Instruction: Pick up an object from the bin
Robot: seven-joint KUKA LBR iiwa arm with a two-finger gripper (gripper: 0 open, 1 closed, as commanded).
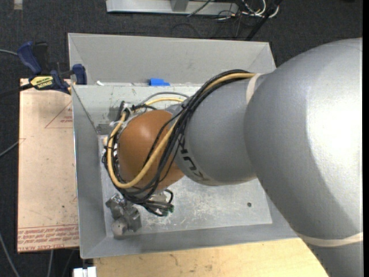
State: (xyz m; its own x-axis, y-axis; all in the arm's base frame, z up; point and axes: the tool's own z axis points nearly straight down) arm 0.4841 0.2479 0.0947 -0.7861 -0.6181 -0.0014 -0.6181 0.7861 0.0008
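Observation:
My gripper (124, 214) shows as a grey metal piece below the orange wrist cover, low over the bin floor near the front left corner. A small blue thing (157, 82) lies at the back wall of the bin, well away from the gripper. Some small grey and white things (117, 115) lie at the back left, partly hidden under the wrist cover. I cannot tell whether the gripper holds anything.
The arm and its orange cover with yellow and black cables hang over most of the bin's middle and hide what lies beneath. A strip of scuffed grey floor shows along the front right of the bin.

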